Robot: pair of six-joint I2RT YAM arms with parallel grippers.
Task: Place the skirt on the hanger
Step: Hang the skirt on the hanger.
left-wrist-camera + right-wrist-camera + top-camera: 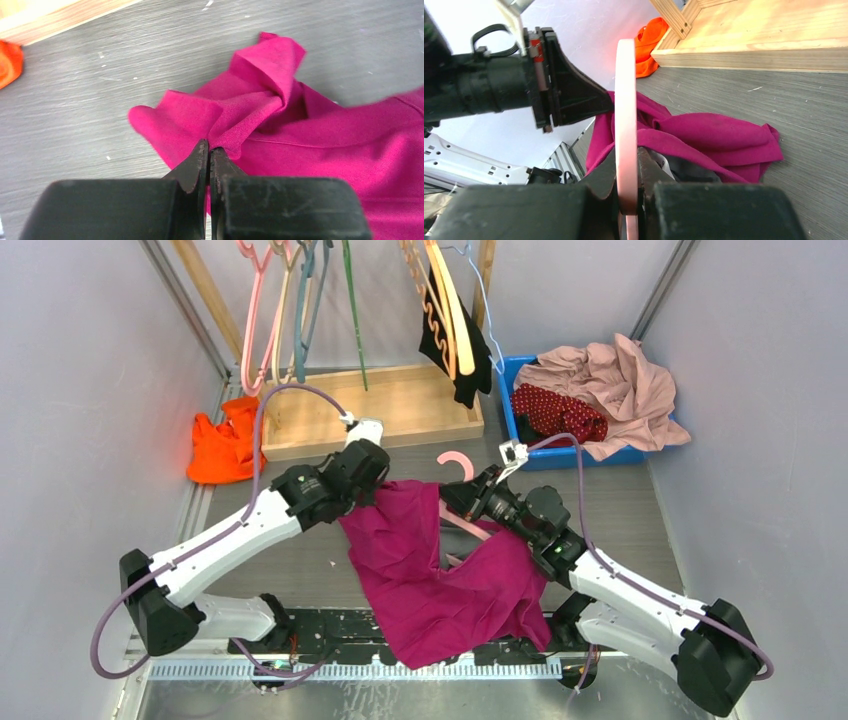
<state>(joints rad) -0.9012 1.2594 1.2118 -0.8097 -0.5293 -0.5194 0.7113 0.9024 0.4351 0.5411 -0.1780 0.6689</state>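
The dark red dotted cloth (556, 413) lies in the blue bin (508, 392) at the back right, apart from both grippers. My right gripper (462, 502) is shut on the thin pink hanger (456, 462). In the right wrist view the hanger (626, 100) stands edge-on between the fingers of the right gripper (626, 167). My left gripper (372, 485) is shut on an edge of the plain magenta garment (440, 580). The left wrist view shows the left gripper (209, 150) pinching a fold of the magenta garment (310, 135). The garment drapes over part of the hanger.
A pale pink garment (620, 380) lies over the bin beside the dotted cloth. An orange cloth (222, 445) sits at the back left. A wooden rack base (400, 405) stands at the back with several hangers (290, 300) and a black garment (458, 355) above it.
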